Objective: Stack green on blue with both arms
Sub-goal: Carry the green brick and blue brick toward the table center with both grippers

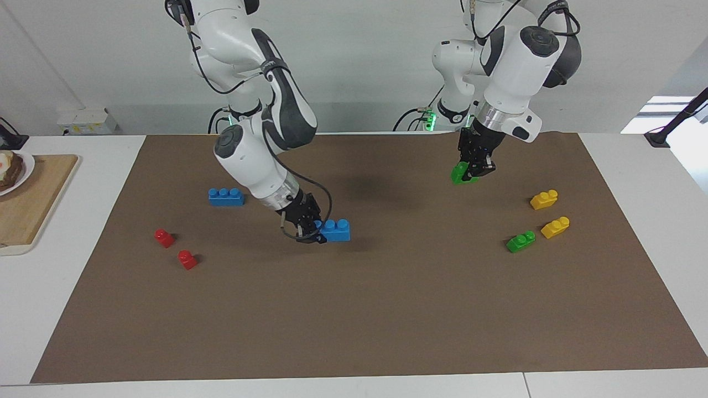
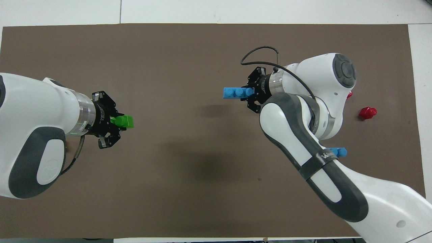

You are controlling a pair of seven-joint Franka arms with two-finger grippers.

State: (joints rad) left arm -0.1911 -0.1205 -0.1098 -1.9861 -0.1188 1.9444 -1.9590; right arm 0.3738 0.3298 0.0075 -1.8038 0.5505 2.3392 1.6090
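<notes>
White counter (image 1: 83, 309), covered over most of its top by a brown mat (image 1: 354, 309), with a white wall at the robots' end.

Left hand (image 1: 470, 170): carried above the mat toward the left arm's end, clamped on a green brick (image 1: 459, 173), which is held clear of the mat. In the overhead view the same brick (image 2: 124, 121) is seen sticking out from the hand (image 2: 113, 122) toward the middle of the mat.

Right hand (image 1: 307, 228): held low over the middle of the mat, clamped on one end of a blue brick (image 1: 334, 230) with its studs up; the brick is clear of the mat. In the overhead view the brick (image 2: 236, 92) is seen pointing away from the hand (image 2: 253, 93) toward the left arm's end.

Second blue brick (image 1: 225, 197): lying flat on the mat, nearer to the robots than the held blue brick and toward the right arm's end; partly covered by the right arm in the overhead view (image 2: 340, 152).

Second green brick (image 1: 520, 241): on the mat toward the left arm's end, just beside a yellow brick (image 1: 555, 227). Another yellow brick (image 1: 543, 199) is placed nearer to the robots than that one.

Two red bricks (image 1: 164, 237) (image 1: 187, 259): on the mat near each other, farther from the robots than the second blue brick.

Wooden board (image 1: 33, 204): on the counter off the mat at the right arm's end, with a plate (image 1: 25, 166) at its edge.
</notes>
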